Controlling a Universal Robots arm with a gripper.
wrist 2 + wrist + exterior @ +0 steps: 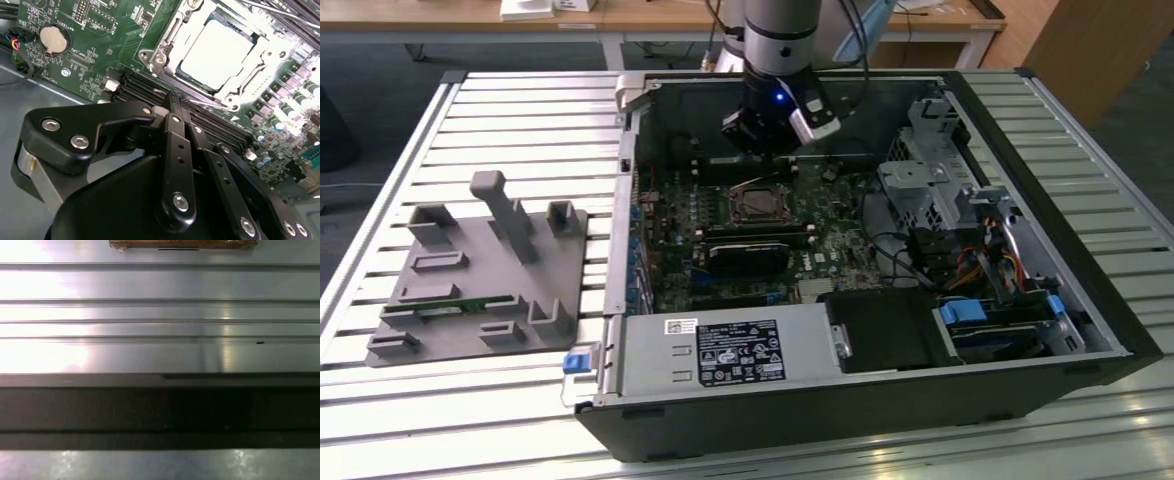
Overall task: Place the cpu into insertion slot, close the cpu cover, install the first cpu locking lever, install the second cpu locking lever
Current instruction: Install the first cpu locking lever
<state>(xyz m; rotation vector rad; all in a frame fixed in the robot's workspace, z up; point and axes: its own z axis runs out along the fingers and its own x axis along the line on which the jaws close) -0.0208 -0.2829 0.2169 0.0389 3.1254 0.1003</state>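
The cpu (218, 50), pale and silvery, lies flat in the insertion slot (758, 203) on the green board inside the open computer case. The cpu cover (161, 50), a silvery frame, lies down around the chip, whose top shows through the cover's window. My gripper (763, 148) hangs over the back of the case, just behind the slot and above the board. In the second wrist view its black fingers (172, 120) run together to a point (175, 100) over the long memory slots, a short way from the cover's edge. They are shut with nothing between them.
A black card (747, 246) sits just in front of the slot. A drive cage (937, 190) and cables fill the exterior view's right of the case, and the power supply (720, 352) its front. A grey fixture plate (474, 270) lies on the slatted table (160, 350).
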